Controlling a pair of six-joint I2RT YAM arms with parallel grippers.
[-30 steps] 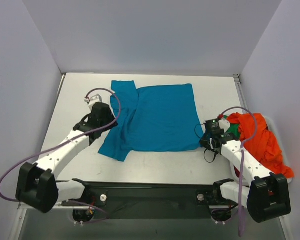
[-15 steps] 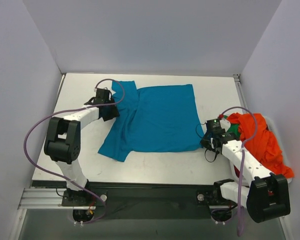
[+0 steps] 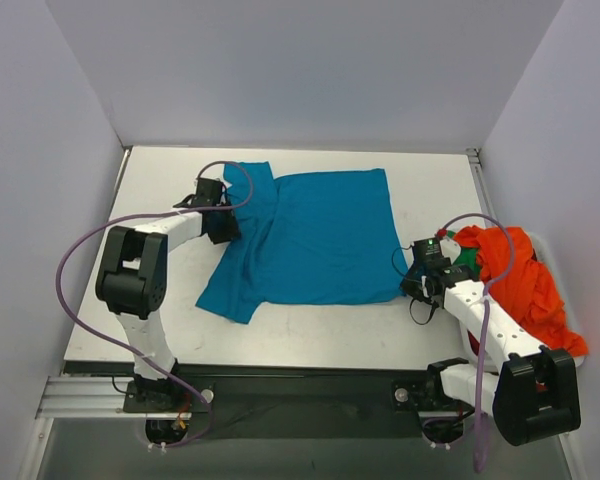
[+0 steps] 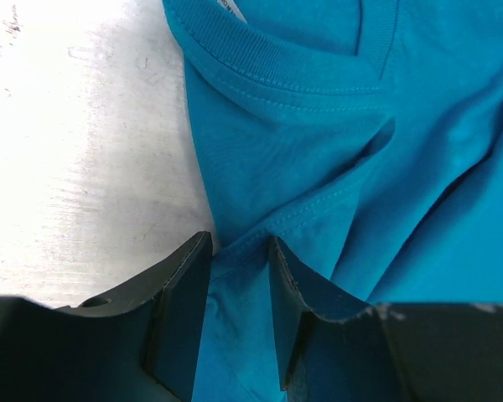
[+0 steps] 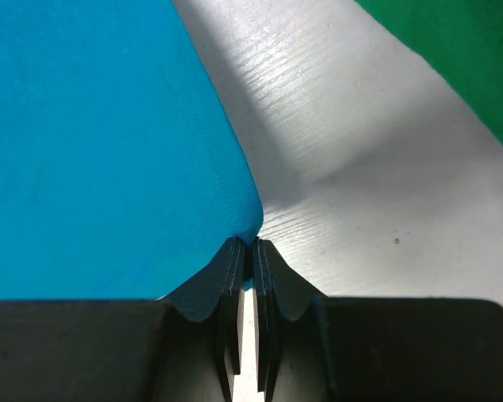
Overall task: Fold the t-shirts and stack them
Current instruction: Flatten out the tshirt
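Note:
A teal-blue t-shirt (image 3: pixel 320 235) lies spread flat on the table, its collar (image 4: pixel 260 59) to the left. My left gripper (image 3: pixel 223 228) is down on the shirt's shoulder near the collar. Its jaws (image 4: pixel 239 251) stand apart astride a raised fold of the teal cloth (image 4: pixel 318 126). My right gripper (image 3: pixel 408 285) is at the shirt's near right corner. It (image 5: pixel 251 247) is shut on the tip of that teal hem corner (image 5: pixel 92 142). An orange-red t-shirt (image 3: pixel 520 280) and a green t-shirt (image 3: pixel 467 262) lie bunched at the right edge.
The white table (image 3: pixel 310 320) is walled by grey panels at the back and both sides. A strip of the green cloth (image 5: pixel 461 50) lies just right of my right gripper. Cables loop over both arms.
The left arm has swung round, and its gripper sits slightly farther back on the shirt's shoulder, with the jaws narrower around the fold. The right arm and the shirts have not moved.

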